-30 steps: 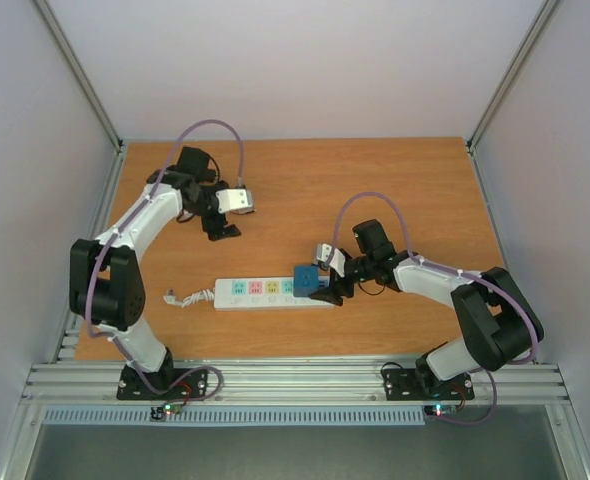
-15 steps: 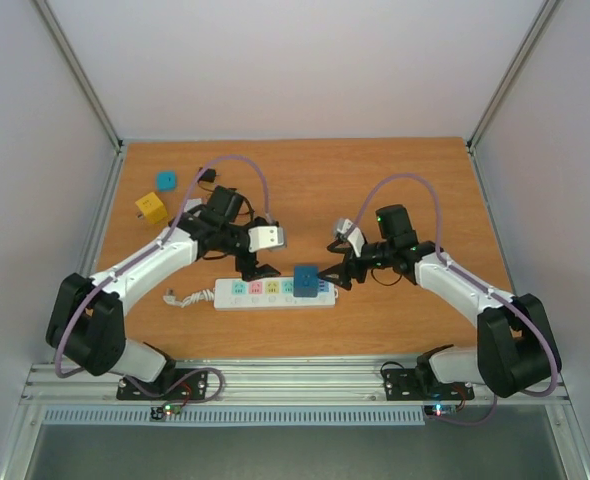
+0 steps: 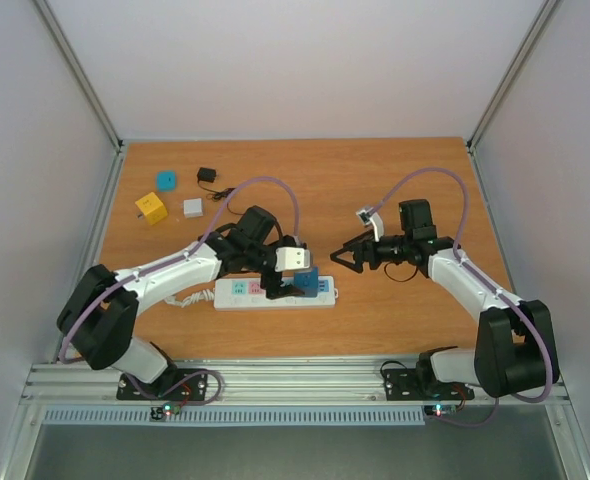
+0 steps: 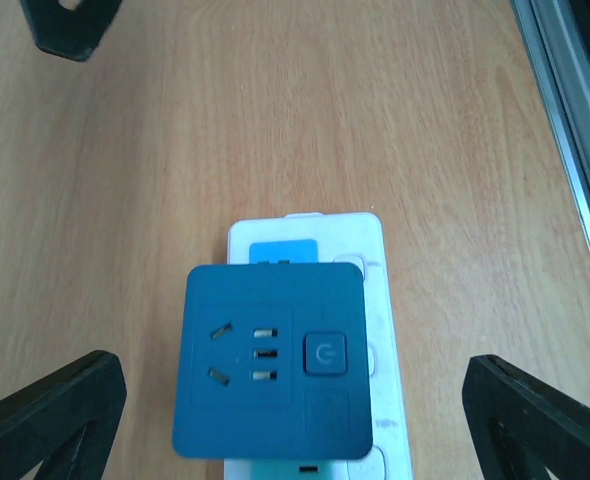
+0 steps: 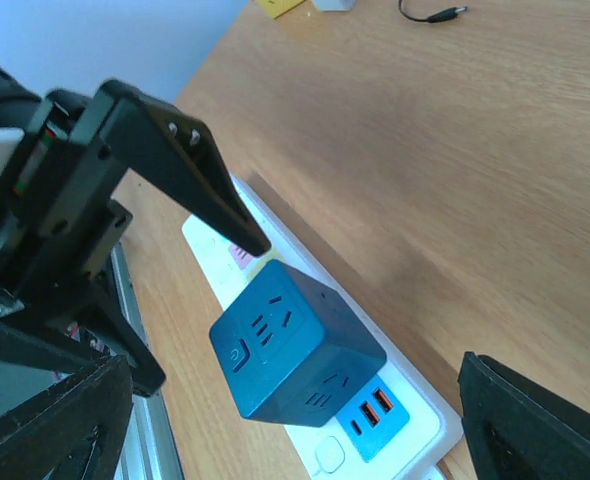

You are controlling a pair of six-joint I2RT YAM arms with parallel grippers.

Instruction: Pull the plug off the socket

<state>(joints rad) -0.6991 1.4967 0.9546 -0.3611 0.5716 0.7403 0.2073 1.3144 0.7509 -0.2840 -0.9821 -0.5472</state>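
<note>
Top external, left end effector [image 3: 285,291] now straddling plug [image 3: 307,278], right end effector [image 3: 345,256] withdrawn

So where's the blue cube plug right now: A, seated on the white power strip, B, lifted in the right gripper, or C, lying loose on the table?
A: the blue cube plug sits on the end of the white power strip, with the left gripper open on either side of it.
</note>
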